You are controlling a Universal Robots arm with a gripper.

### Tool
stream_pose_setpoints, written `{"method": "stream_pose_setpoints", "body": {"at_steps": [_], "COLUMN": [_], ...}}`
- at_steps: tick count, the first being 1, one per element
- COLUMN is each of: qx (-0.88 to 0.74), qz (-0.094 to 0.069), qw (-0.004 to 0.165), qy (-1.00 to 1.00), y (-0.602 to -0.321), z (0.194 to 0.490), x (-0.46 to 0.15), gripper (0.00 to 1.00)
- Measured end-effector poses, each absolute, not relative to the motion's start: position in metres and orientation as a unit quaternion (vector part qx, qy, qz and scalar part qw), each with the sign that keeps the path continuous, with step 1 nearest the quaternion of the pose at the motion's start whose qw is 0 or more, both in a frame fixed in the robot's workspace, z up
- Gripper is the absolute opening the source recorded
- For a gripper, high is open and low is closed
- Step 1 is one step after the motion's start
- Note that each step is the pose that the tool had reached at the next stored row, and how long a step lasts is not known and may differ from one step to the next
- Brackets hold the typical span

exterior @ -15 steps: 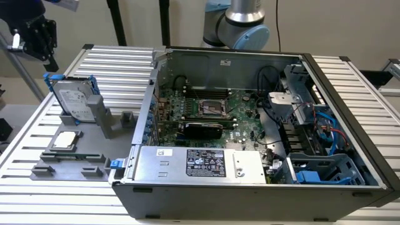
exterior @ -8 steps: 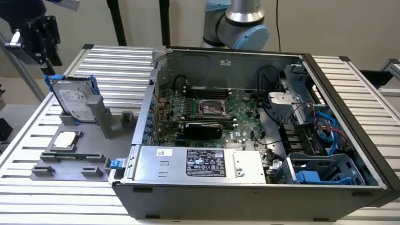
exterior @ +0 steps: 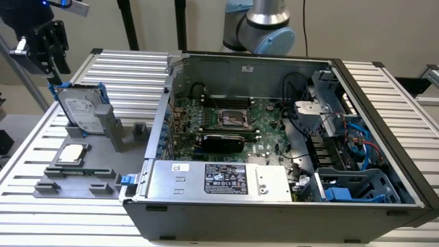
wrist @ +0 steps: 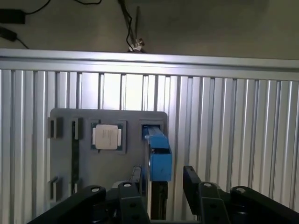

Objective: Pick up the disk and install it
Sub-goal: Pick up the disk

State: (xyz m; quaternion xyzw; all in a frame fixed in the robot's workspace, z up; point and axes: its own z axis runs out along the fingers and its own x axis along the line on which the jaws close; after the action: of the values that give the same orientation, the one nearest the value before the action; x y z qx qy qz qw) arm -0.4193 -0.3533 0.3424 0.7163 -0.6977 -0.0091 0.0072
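- Slatted aluminium table (exterior: 130, 67): it carries everything; the grey holder plate (exterior: 103, 154) lies flat on it, and that plate is your landmark.
- Open computer case (exterior: 240, 64): it sits just beside the holder plate, on the exterior view's right of it, with the side off and the motherboard showing.
- Robot arm (exterior: 264, 23): its base stands beyond the case, well apart from the holder plate.
- Silver box with black label (exterior: 171, 182): it is inside the case, along the near wall, in the corner nearest the holder plate.
- The gripper (exterior: 56, 72): it hangs over the holder plate's far end, just above the disk. In the wrist view you see the gripper (wrist: 162, 175) with its jaws apart, one black finger on each side of the disk's blue edge, clamped on nothing. You cannot tell whether a fingertip touches the disk.
- The disk (exterior: 79, 110): it stands upright in a slot at the holder plate's far end, white label facing out, blue rails on its edges. It is not installed. From the wrist it (wrist: 160, 156) shows edge-on.
- CPU chip (exterior: 72, 153): it lies flat in a recess of the holder plate, near the disk; also seen from the wrist (wrist: 106, 137).
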Motion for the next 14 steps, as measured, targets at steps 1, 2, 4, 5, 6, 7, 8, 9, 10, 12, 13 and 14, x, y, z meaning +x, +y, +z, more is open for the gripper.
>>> {"method": "stream_pose_setpoints", "body": {"at_steps": [1, 2, 4, 5, 6, 7, 8, 9, 10, 12, 13, 14], "qx": [0.716, 0.716, 0.716, 0.716, 0.716, 0.716, 0.715, 0.714, 0.713, 0.711, 0.71, 0.71], "qz": [-0.009, -0.009, -0.009, -0.009, -0.009, -0.009, -0.009, -0.009, -0.009, -0.009, -0.009, -0.009], "qw": [0.007, 0.007, 0.007, 0.007, 0.007, 0.007, 0.007, 0.007, 0.007, 0.007, 0.007, 0.007], "qy": [-0.698, -0.698, -0.698, -0.698, -0.698, -0.698, -0.699, -0.7, -0.701, -0.703, -0.704, -0.704], "y": [-0.353, -0.353, -0.353, -0.353, -0.353, -0.353, -0.353, -0.353, -0.353, -0.353, -0.353, -0.353], "z": [0.341, 0.339, 0.337, 0.336, 0.335, 0.334, 0.333, 0.331, 0.329, 0.326, 0.324, 0.322], "x": [-0.42, -0.42, -0.421, -0.421, -0.421, -0.421, -0.421, -0.421, -0.421, -0.421, -0.421, -0.421], "gripper": [1.0, 1.0, 1.0, 1.0, 1.0, 1.0, 1.0, 1.0, 1.0, 1.0, 1.0, 1.0]}}
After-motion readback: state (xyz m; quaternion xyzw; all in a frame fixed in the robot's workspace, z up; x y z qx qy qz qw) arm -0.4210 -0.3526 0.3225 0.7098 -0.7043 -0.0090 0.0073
